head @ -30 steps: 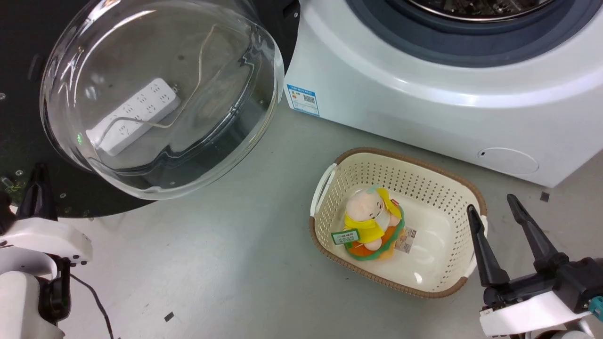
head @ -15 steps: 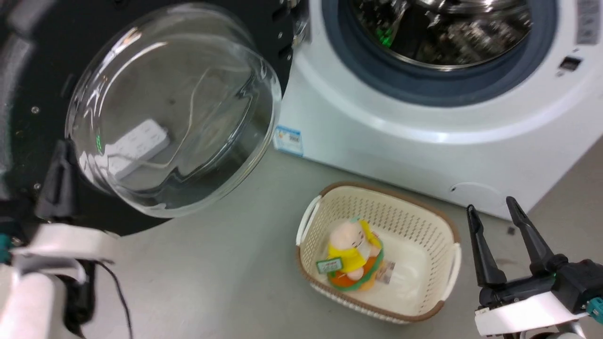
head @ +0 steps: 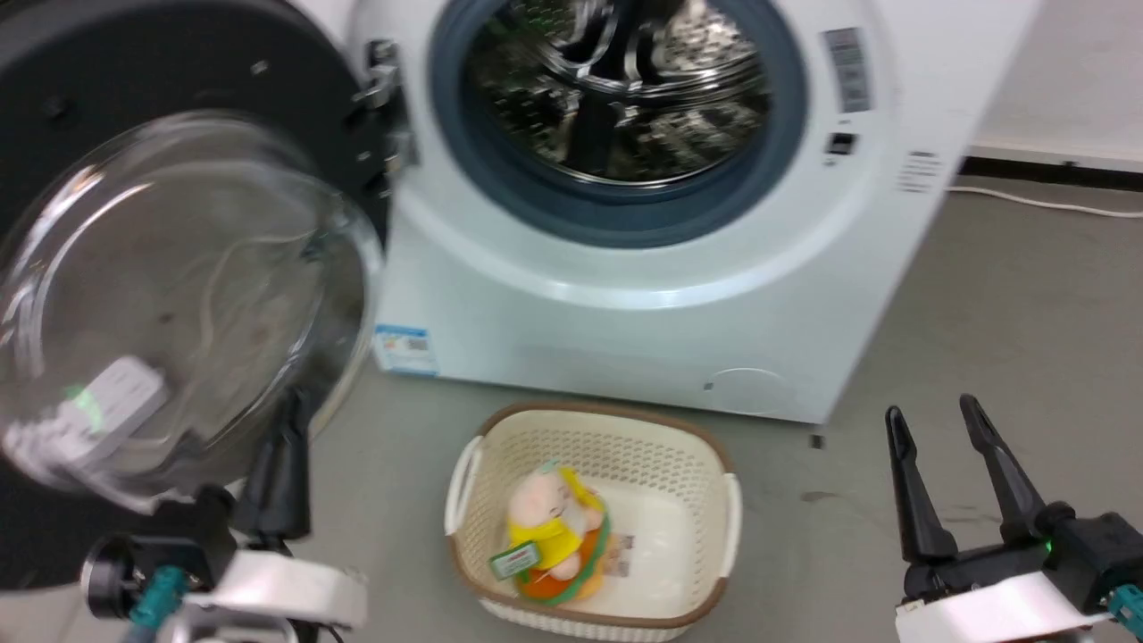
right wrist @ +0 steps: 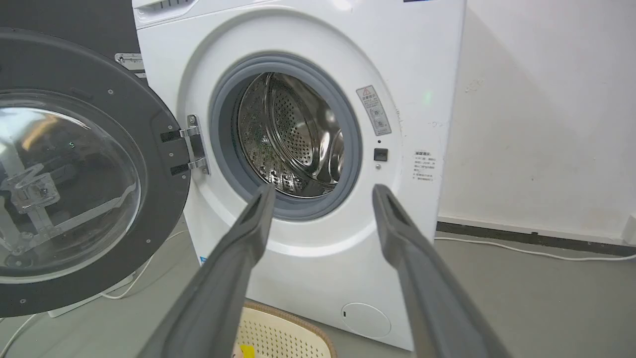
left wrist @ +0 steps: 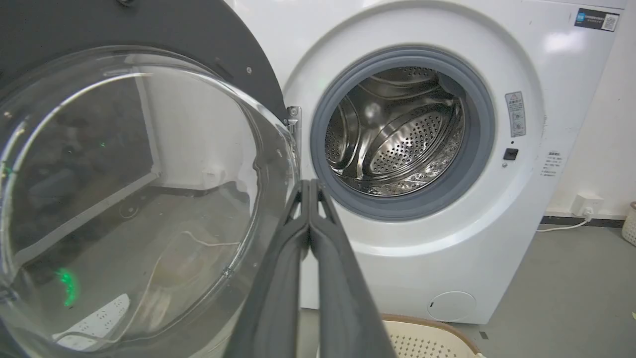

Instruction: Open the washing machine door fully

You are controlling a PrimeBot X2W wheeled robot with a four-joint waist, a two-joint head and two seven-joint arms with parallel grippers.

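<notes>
The right gripper [head: 929,409] and left gripper [head: 290,420] are showing long tapering black fingers [head: 913,500], a teal plug [head: 1127,597] sitting beside each white wrist shell [head: 991,609].

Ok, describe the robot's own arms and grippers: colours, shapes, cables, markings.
The left gripper and the right gripper each have two long, tapering, matte dark grey fingers on a black base, joined to a glossy white wrist shell. A teal connector sits beside each wrist. A small green light glows on the right gripper's base. No lettering is legible.
</notes>
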